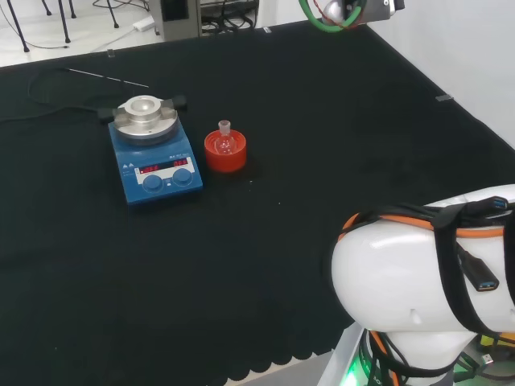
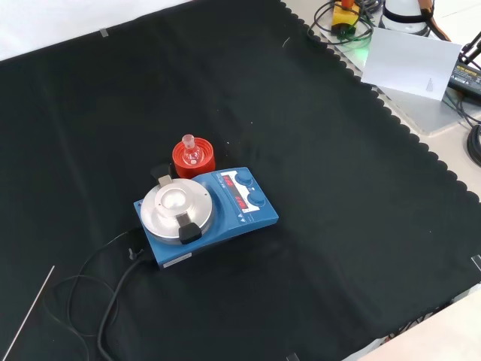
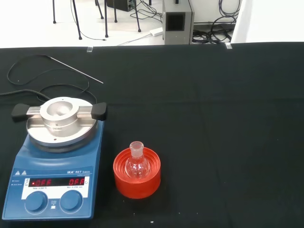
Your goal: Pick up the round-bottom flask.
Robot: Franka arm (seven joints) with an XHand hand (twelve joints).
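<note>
In the head view the arm's link (image 1: 418, 273) is a big, smooth, rounded white shell with a glossy sheen. An orange band (image 1: 402, 219) and black straps run over its top, and a black cable (image 1: 475, 269) with a blue-tipped plug hangs down its side. Below it, green light glows among bundled wires.

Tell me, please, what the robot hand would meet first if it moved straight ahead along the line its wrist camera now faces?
Probably the round-bottom flask upright in its red ribbed stand, which sits nearest that line, beside the blue hotplate. Depth is unclear, so it might reach bare black cloth first.
</note>
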